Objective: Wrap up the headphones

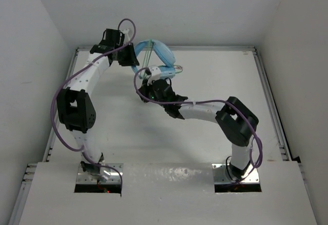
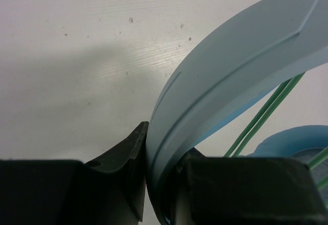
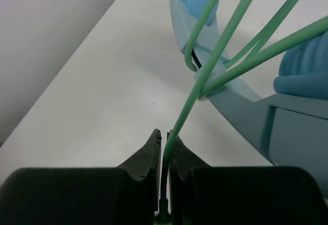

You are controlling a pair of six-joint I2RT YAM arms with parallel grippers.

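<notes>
We are looking at the headphones (image 1: 163, 56) held up over the far side of the table (image 1: 220, 81), close to the back wall (image 1: 179, 9). The left gripper (image 2: 154, 158) is pinching the blue headband (image 2: 230, 76) between its dark fingers. The right gripper (image 3: 164, 143) is squeezing the thin green cable (image 3: 220, 45) between fingers pressed almost together. Several cable strands are crossing the band beside an earcup (image 3: 302, 71). Purple arm cables (image 1: 59, 94) are looping around both wrists, which are crowding the headphones in the top view.
</notes>
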